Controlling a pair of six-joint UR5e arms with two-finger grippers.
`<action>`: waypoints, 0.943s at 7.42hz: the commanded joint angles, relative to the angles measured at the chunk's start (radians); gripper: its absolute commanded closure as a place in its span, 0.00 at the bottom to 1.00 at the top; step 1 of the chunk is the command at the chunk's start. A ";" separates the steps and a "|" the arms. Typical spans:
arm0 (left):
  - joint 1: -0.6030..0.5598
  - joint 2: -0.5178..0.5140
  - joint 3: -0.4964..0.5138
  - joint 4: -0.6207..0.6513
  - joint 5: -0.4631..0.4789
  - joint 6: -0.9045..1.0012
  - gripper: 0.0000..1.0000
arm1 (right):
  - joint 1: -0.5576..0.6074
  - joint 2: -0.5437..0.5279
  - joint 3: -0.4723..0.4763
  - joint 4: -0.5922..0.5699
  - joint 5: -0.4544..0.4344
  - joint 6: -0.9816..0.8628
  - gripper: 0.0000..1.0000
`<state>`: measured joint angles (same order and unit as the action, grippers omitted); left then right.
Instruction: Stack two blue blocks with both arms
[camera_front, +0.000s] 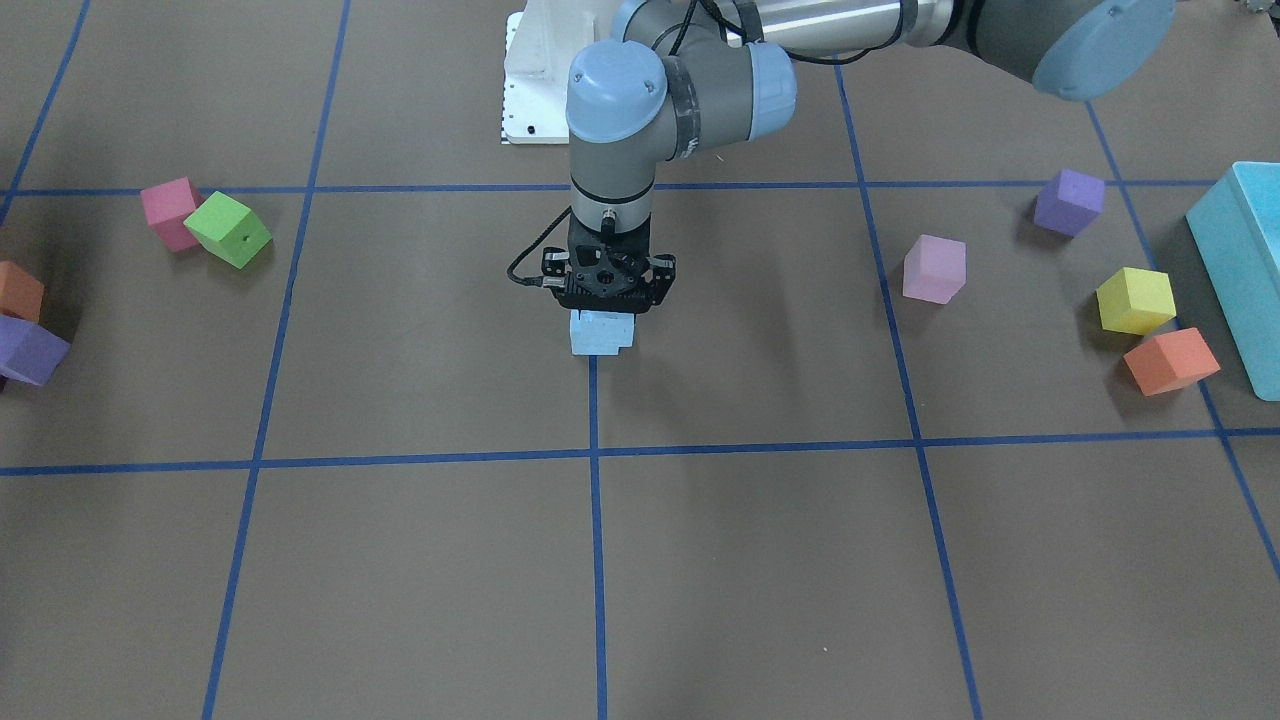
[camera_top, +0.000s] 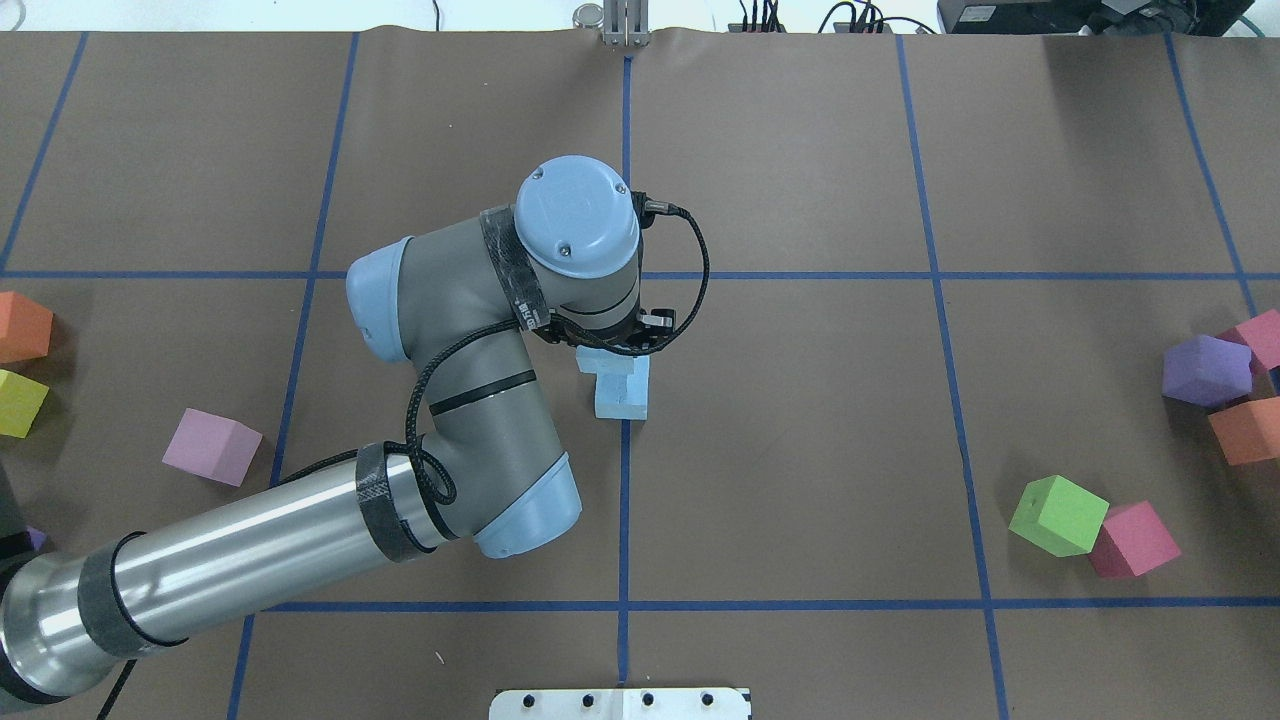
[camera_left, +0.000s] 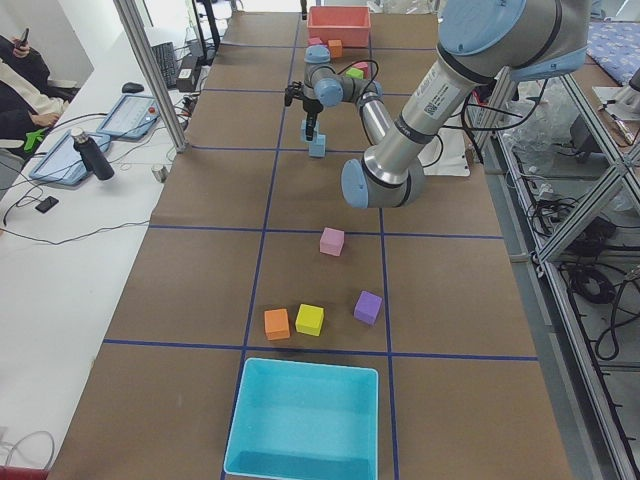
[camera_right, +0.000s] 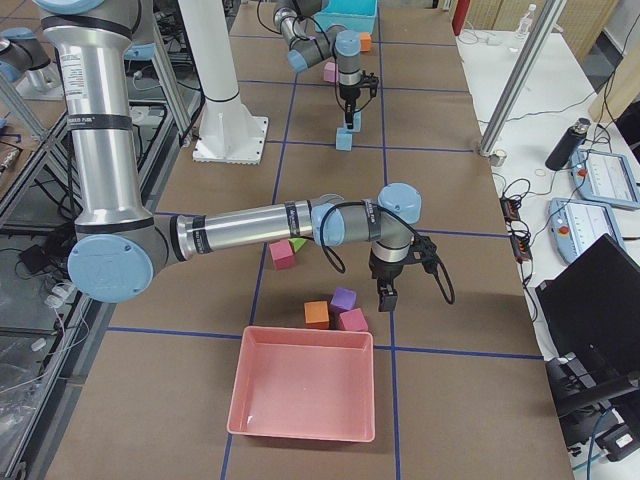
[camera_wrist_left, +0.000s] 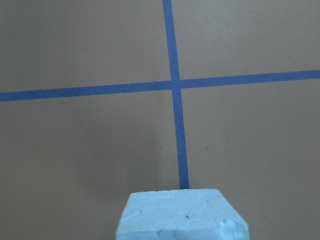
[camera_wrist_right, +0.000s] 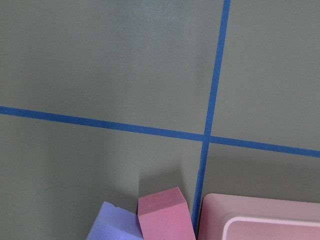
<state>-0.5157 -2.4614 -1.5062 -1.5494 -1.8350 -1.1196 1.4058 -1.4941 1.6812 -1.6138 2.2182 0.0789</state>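
Two sky-blue blocks are at the table's middle. The lower blue block (camera_top: 624, 398) rests on the table. The upper blue block (camera_top: 603, 361) sits on or just above it, shifted a little away from the robot. They also show in the front view (camera_front: 602, 333). My left gripper (camera_top: 615, 350) points straight down and is shut on the upper block, which shows at the bottom of the left wrist view (camera_wrist_left: 182, 216). My right gripper (camera_right: 386, 296) shows at the top of the left side view and in the right side view, low beside a purple cube (camera_right: 344, 298); I cannot tell whether it is open or shut.
A green cube (camera_front: 229, 230), a pink cube (camera_front: 169, 212), an orange cube (camera_front: 18, 290) and a purple cube (camera_front: 30, 350) lie on my right side near a pink tray (camera_right: 303, 392). Light pink (camera_front: 934, 268), purple (camera_front: 1069, 201), yellow (camera_front: 1135, 300) and orange (camera_front: 1170, 360) cubes and a teal box (camera_front: 1245, 260) lie on my left side.
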 joint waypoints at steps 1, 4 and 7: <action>0.014 -0.001 -0.005 0.002 -0.007 -0.002 0.96 | 0.001 0.000 -0.003 0.000 0.000 -0.001 0.00; 0.031 -0.002 -0.005 0.015 -0.012 -0.014 0.96 | -0.001 -0.003 -0.003 0.000 0.002 0.001 0.00; 0.032 -0.005 -0.005 0.015 -0.013 -0.017 0.85 | -0.001 -0.005 -0.003 0.000 0.002 -0.001 0.00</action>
<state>-0.4844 -2.4654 -1.5111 -1.5331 -1.8471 -1.1357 1.4052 -1.4981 1.6782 -1.6138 2.2197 0.0784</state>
